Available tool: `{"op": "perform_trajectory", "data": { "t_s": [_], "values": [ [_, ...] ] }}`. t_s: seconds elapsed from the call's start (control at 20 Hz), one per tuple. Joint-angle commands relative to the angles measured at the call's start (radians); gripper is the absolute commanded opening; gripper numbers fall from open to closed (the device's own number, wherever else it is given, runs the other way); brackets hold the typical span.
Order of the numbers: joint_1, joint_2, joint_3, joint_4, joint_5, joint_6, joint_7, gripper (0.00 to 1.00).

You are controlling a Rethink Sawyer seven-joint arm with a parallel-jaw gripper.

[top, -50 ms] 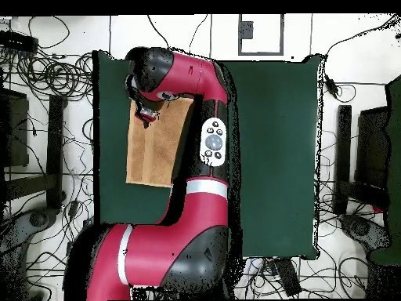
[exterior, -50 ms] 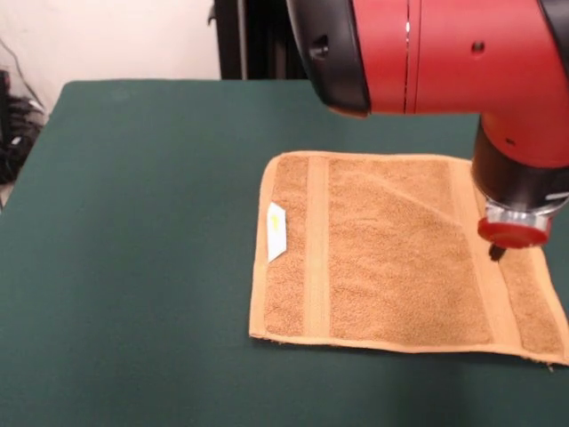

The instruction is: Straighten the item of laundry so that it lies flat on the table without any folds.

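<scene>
Arm [exterior, -50 ms: 444,53] reaching down from above, gripper [exterior, -50 ms: 496,252] low over the towel's [exterior, -50 ms: 391,258] right woven band, jaws' state impossible to tell, towel spread flat right of centre on the green worktop [exterior, -50 ms: 133,222], white label [exterior, -50 ms: 276,231] facing broad bare cloth.

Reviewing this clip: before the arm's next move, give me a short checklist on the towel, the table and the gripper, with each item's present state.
1. Towel spread out, no layer folded over: ok.
2. Surface fully smooth: not ok, a faint diagonal crease runs across the middle.
3. Towel wholly on the table: ok.
4. White label exposed at the towel's edge: ok.
5. Gripper over the towel's band: ok.
6. Jaws open or shut: cannot tell.
</scene>
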Motion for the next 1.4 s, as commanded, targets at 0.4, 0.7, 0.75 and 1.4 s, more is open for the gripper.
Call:
{"op": "perform_trajectory", "data": {
  "t_s": [0.4, 0.7, 0.75, 1.4],
  "values": [
    [0.054, -0.017, 0.015, 0.061, 0.024, 0.098, 0.212, 1.00],
    [0.085, -0.221, 0.006, 0.357, 0.017, 0.056, 0.104, 1.00],
    [0.090, -0.247, -0.001, 0.389, 0.010, 0.053, 0.087, 1.00],
    [0.164, -0.402, -0.056, 0.614, -0.081, -0.012, 0.027, 1.00]
  ]
}}
